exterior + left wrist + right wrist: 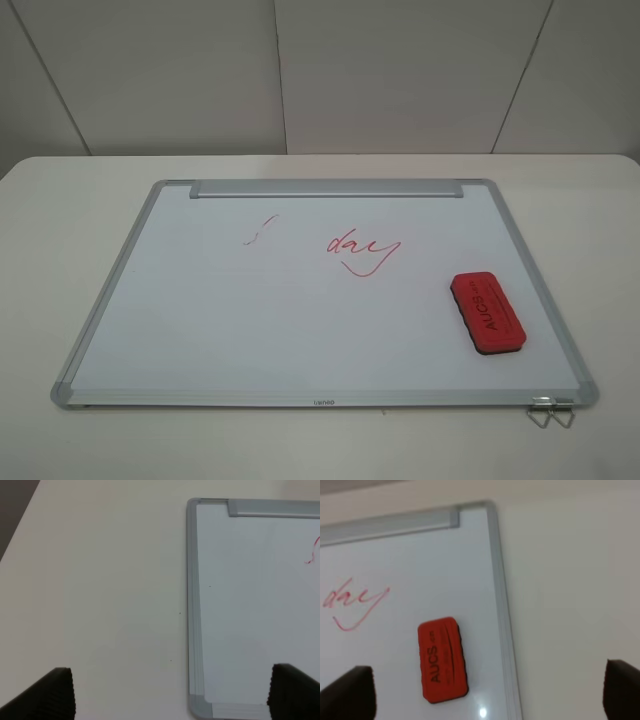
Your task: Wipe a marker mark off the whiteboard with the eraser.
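The whiteboard (280, 320) lies flat on the table, with its silver strip along the far edge. A small red squiggle, the marker mark (258, 232), sits left of centre and shows at the frame's border in the left wrist view (312, 555). The red eraser (488, 312) rests lettering-up on the board by its right frame, untouched (442, 659). My left gripper (170, 700) is open over the board's near left corner (200, 705). My right gripper (485, 695) is open above the eraser's side of the board, holding nothing. Neither arm shows in the high view.
The red word "day" (360, 248) with a swoosh beneath it lies between the squiggle and the eraser. Metal clips (550, 410) stick out at the board's near right corner. The white table (60, 220) surrounds the board; a panelled wall stands behind.
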Available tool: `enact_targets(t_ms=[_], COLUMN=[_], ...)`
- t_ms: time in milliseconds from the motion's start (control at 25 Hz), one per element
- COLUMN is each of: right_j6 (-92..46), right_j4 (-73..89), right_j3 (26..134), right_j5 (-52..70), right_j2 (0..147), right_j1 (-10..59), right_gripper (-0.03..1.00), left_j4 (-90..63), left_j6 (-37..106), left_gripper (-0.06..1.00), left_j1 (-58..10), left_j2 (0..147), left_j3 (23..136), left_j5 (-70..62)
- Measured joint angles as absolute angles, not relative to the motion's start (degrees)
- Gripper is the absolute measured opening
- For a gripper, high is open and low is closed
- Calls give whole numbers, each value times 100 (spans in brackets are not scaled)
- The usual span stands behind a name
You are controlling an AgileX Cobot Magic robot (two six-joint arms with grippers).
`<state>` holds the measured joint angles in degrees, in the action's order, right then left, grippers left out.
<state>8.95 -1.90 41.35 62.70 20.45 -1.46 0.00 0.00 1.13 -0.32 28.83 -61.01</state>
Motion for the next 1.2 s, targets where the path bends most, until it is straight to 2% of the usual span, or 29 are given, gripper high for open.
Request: enact_targets(t_ms=[480, 1200], right_j6=[521, 31], right_j4=[100, 105], right_j3=[3165, 2970], right_j5=[6287, 6104], right_j2=[57, -33], right_j1=[-146, -154], right_gripper=[83, 83], left_j4=[0, 0], left_j6=[0, 0], left_gripper=[77, 77], left_j1=[113, 113], left_j2=[-32, -32], left_j3=[2883, 2883], left_j5=[-6101, -6101])
